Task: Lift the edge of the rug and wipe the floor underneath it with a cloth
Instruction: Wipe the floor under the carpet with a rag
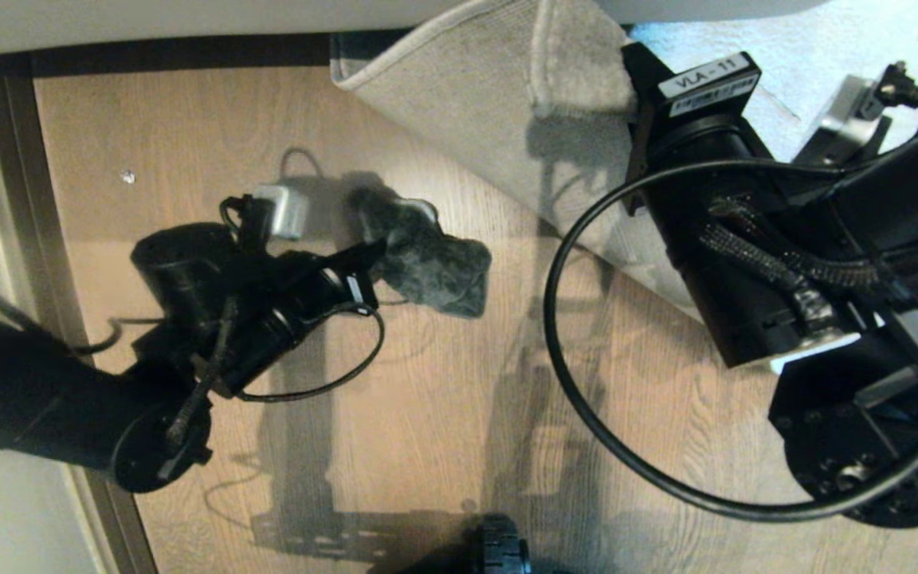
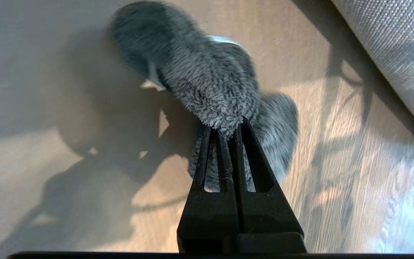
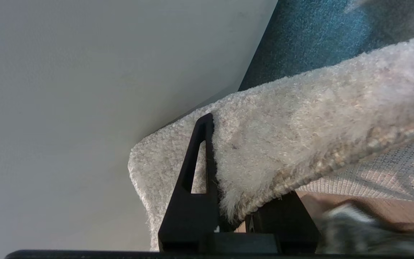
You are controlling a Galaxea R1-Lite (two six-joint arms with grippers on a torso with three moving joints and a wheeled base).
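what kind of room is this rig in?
Probably a home-style room, such as a living room or bedroom. Wood-grain plank floor, a large pile rug with its rug edge folded up off the planks, and a pale wall with dark skirting along the side. Nothing industrial shows.

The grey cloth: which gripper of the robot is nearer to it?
Left. The left gripper is shut on the cloth, off the floor. The right gripper grips the lifted rug edge, apart from it.
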